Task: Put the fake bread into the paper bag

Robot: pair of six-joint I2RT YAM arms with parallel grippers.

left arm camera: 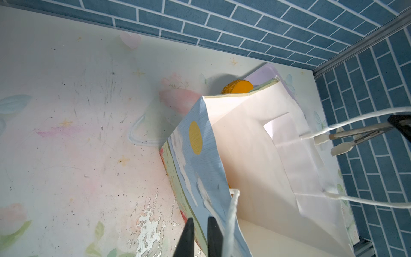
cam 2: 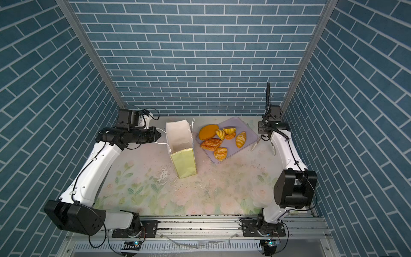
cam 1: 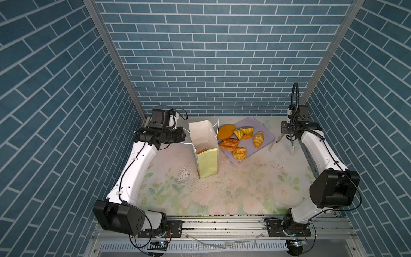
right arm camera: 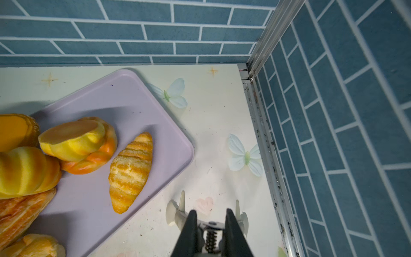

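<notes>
L gripper [left arm camera: 200,219] at paper bag [cam 1: 207,163] handle, bag upright. One orange piece [cam 1: 202,150] down inside. Just right: rest of fake bread [cam 1: 229,144], six pcs on lilac tray [cam 1: 265,130]. Far right, R gripper [right arm camera: 211,212] clamped on tongs [cam 1: 275,142], tips spread beside tray.

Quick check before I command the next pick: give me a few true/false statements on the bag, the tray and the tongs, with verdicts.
1. The paper bag stands upright with its mouth open. True.
2. The lilac tray is empty. False: several pieces of fake bread lie on it.
3. The tongs in the right end effector grip a croissant. False: their tips are apart and empty, beside the tray.
4. An orange piece already lies inside the bag. True.
5. In both top views the bag is right of the tray. False: it is to the left of it.
</notes>
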